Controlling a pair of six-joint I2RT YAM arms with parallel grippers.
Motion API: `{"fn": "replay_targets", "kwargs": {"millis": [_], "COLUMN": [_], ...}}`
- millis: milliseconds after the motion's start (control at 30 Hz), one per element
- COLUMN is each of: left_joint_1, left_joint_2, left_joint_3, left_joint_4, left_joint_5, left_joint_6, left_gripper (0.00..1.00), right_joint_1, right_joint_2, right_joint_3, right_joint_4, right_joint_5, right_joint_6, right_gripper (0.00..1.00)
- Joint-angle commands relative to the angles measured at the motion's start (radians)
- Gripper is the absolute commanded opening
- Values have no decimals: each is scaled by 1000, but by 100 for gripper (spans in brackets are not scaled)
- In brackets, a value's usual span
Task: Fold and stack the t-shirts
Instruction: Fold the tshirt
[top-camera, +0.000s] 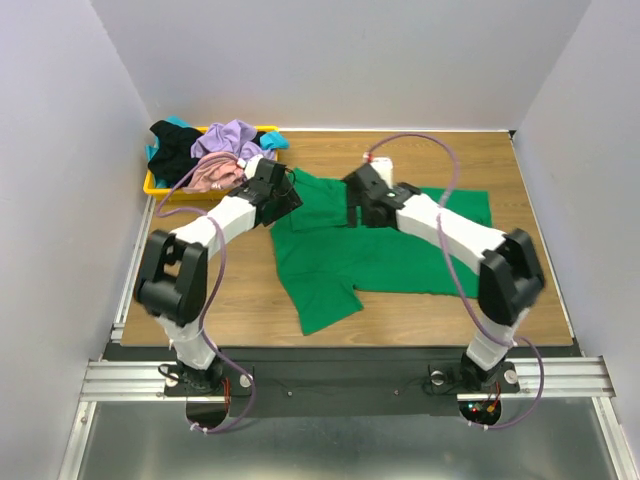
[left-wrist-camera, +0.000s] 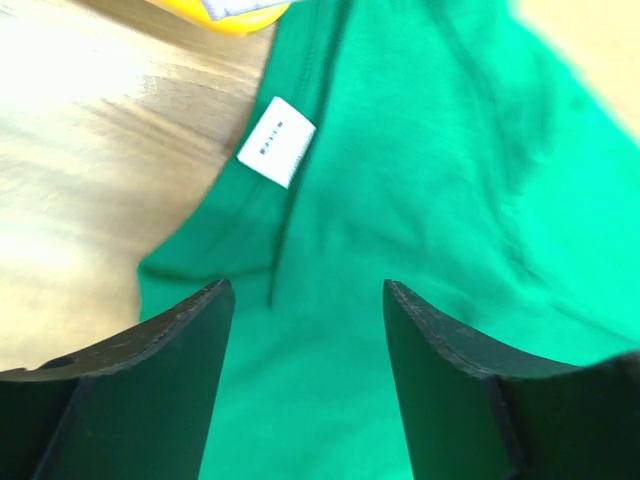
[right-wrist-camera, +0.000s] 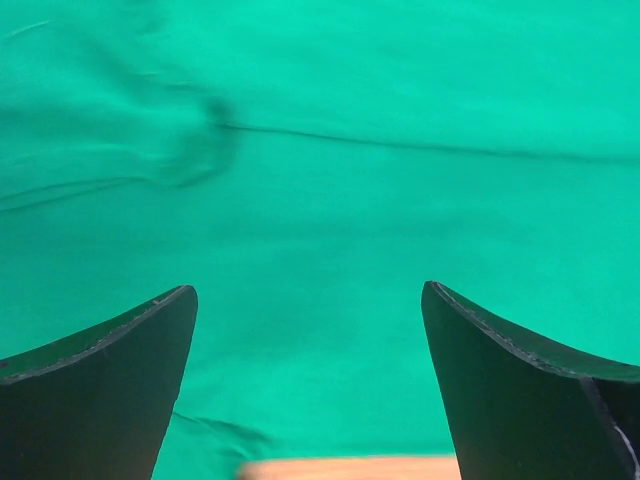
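A bright green t-shirt (top-camera: 380, 255) lies spread on the wooden table, one sleeve pointing to the near edge. Its white neck label (left-wrist-camera: 277, 141) shows at the collar. My left gripper (top-camera: 288, 198) hovers over the collar end, open, with only green cloth (left-wrist-camera: 420, 150) below the gap (left-wrist-camera: 307, 290). My right gripper (top-camera: 357, 205) hangs over the shirt's upper middle, also open (right-wrist-camera: 309, 290), nothing between its fingers; flat green cloth (right-wrist-camera: 330, 110) fills that view. More t-shirts are heaped at the back left: lavender (top-camera: 232, 138), dusty pink (top-camera: 212, 175), black (top-camera: 172, 150), teal (top-camera: 272, 140).
The heap sits in a shallow yellow tray (top-camera: 155, 187) against the left wall; its corner (left-wrist-camera: 240, 15) shows just beyond the collar. White walls close the table on three sides. Bare wood (top-camera: 230, 300) lies near the left arm's base.
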Motion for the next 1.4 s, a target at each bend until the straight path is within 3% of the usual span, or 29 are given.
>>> {"fn": "replay_targets", "kwargs": {"millis": [0, 233, 367, 633, 867, 1367], "left_joint_1": [-25, -75, -85, -85, -79, -39], "left_joint_2": [-178, -235, -140, 178, 375, 606], "left_joint_3": [-57, -82, 25, 339, 555, 785], "left_joint_4": [-17, -8, 24, -12, -87, -130], "left_joint_5": [-57, -59, -11, 46, 16, 62], "left_joint_6": [15, 27, 76, 169, 217, 223], "left_gripper": [75, 80, 81, 82, 82, 81], "right_joint_1": [-80, -390, -558, -757, -800, -912], "right_joint_2": [-204, -488, -496, -193, 46, 378], "right_joint_3": [-173, -471, -488, -271, -122, 82], "right_joint_4": [20, 155, 283, 339, 342, 325], "right_joint_5": [63, -90, -280, -416, -410, -572], "right_joint_6": [94, 63, -28, -114, -158, -124], "right_gripper": [100, 100, 100, 100, 100, 100]}}
